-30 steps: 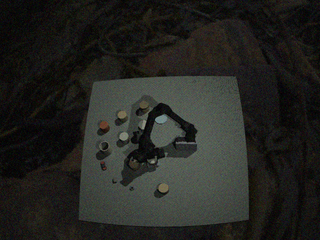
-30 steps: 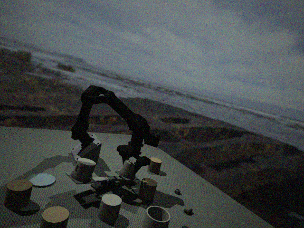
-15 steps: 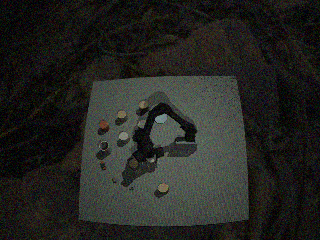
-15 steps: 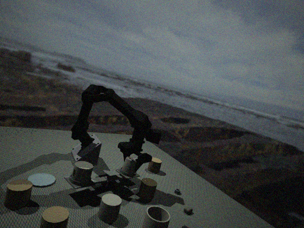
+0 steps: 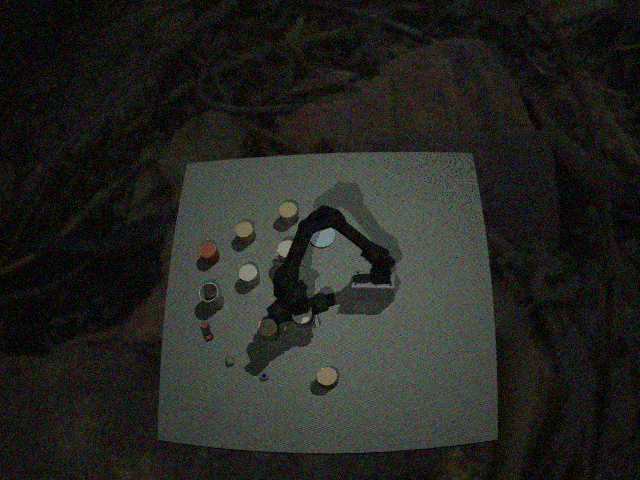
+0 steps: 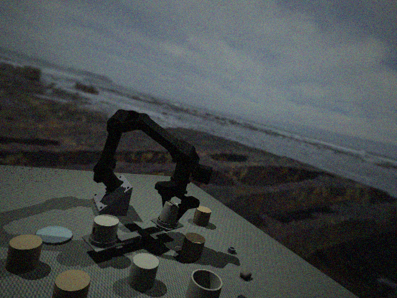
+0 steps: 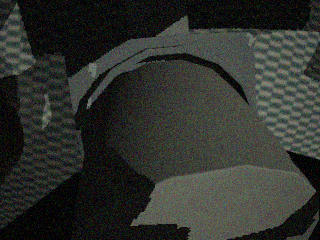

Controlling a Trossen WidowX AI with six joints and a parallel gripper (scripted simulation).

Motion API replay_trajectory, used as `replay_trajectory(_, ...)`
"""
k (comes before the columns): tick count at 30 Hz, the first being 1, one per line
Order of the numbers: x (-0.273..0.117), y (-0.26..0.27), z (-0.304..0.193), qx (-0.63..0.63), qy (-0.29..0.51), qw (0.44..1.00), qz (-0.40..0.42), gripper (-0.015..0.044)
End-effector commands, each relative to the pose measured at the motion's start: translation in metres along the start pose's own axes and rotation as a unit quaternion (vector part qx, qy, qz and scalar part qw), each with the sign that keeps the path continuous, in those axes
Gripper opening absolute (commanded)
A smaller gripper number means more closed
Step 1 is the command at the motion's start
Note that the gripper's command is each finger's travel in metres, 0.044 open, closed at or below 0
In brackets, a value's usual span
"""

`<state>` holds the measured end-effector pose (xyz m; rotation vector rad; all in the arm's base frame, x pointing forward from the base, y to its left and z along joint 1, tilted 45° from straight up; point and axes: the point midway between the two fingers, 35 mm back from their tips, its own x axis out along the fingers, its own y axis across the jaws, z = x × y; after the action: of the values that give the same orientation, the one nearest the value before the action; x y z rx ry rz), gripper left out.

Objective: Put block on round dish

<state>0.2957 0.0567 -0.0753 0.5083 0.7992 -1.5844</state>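
Exterior view: brown cup (image 5: 267, 328) (image 6: 193, 247) crowds the gripper (image 5: 302, 310) (image 6: 177, 208), clamped on a balance cup (image 5: 302, 317) (image 6: 168, 214) (image 7: 190, 120)! Nearby, a grey cup (image 5: 208, 292) (image 6: 205, 284) gapes open-topped.

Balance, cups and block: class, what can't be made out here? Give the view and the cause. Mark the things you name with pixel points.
- Hidden block: no view shows it; the two pale grey cups (image 5: 302, 319) (image 5: 284, 249) (image 6: 168, 213) (image 6: 105, 230) (image 7: 185, 115) are opaque.
- Grey balance's (image 5: 317, 321) (image 6: 129, 238) (image 7: 225, 45) middle: top view, behind the black arm (image 5: 297, 245) (image 6: 157, 135).
- Open grey cylinder's (image 5: 208, 292) (image 6: 203, 291) base: exterior view, cut by the bottom edge.
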Motion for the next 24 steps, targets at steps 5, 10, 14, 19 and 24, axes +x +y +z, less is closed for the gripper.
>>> replay_trajectory(5,-0.014,0.004,-0.004,0.004,0.006,1.0,0.008,0.0)
replay_trajectory(10,-0.02,0.004,-0.004,0.004,0.007,1.0,0.008,0.0)
replay_trajectory(14,-0.025,0.004,-0.004,0.004,0.007,1.0,0.008,0.0)
replay_trajectory(19,-0.031,0.004,-0.004,0.004,0.007,1.0,0.008,0.0)
replay_trajectory(24,-0.038,0.003,-0.004,0.004,0.007,1.0,0.008,0.0)
